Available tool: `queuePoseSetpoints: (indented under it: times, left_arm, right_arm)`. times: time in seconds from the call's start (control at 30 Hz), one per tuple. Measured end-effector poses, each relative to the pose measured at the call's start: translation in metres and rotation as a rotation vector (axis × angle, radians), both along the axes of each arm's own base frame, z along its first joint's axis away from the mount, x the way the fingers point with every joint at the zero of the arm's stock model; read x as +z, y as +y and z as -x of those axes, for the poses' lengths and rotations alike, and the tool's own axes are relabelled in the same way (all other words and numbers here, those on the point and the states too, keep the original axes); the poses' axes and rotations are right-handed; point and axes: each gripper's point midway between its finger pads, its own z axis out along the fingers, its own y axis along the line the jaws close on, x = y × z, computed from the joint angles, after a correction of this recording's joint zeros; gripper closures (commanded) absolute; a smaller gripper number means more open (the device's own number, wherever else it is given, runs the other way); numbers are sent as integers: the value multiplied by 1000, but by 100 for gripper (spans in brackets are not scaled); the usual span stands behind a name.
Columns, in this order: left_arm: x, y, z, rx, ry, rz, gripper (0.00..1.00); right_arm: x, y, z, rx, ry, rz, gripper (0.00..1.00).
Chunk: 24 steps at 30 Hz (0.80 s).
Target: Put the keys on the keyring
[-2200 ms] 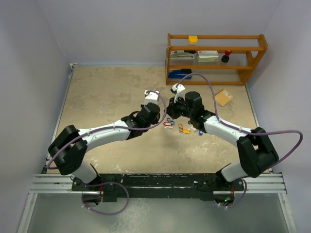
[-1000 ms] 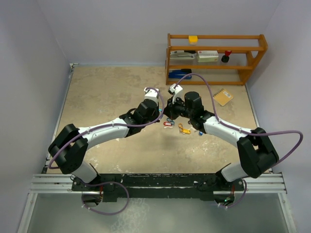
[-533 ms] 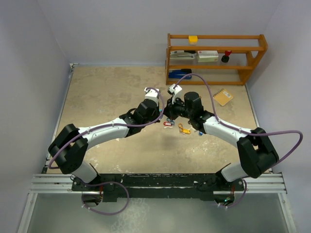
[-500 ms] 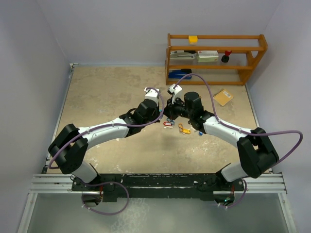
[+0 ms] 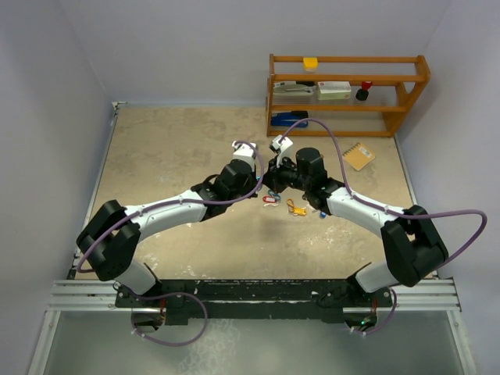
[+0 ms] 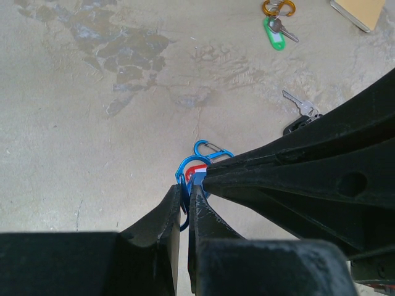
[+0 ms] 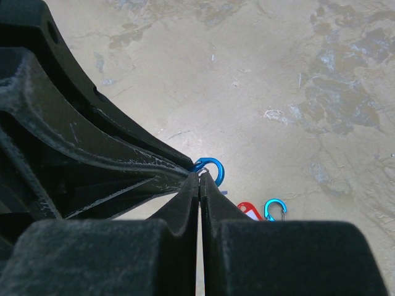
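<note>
1. Since edging in toward the right pincer (image 7: 199, 179) some two seconds back, has kept the left pincer (image 6: 185, 192) parked tip to tip against it, with no further shift in either over the last second.
2. Left pincer: squeezed down to a sliver and nipping the blue clip (image 7: 217, 166) at its very tips, going by the blue in the slit in the left wrist view.
3. Right pincer: pressed fully together on a key's ring, tips touching that same clip. Cannot tell whether any of it is actually caught there.
4. Appears to hold both pincers, and the clip, up off the table (image 6: 92, 92).
5. Other keys, none on the held clip yet:
   - red-tagged key (image 7: 247, 210) on the table just beyond and below the right pincer's tips, beside a second blue clip (image 7: 274, 208);
   - black-tagged key (image 6: 299, 110) off to the right of the left pincer's tips, partly hidden behind the right pincer;
   - green-tagged key (image 6: 276, 34) far ahead and to the right, touching an orange clip (image 6: 278, 7), perhaps already hooked to it.
6. Reads as threading under way, with the right pincer working a key's ring at the clip held by the left. Next likely calls for steadying the clip with one pincer and easing the key's ring on with the other.
7. Risks twisting or dropping so thin a clip on release.
</note>
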Motion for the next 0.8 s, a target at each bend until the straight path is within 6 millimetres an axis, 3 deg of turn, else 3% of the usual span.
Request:
queuePoseSetpoints:
  times: [0.8]
  left_arm:
    - [7, 0, 11, -42, 6, 25, 100]
  right_arm:
    - [1, -3, -5, -20, -31, 14, 100]
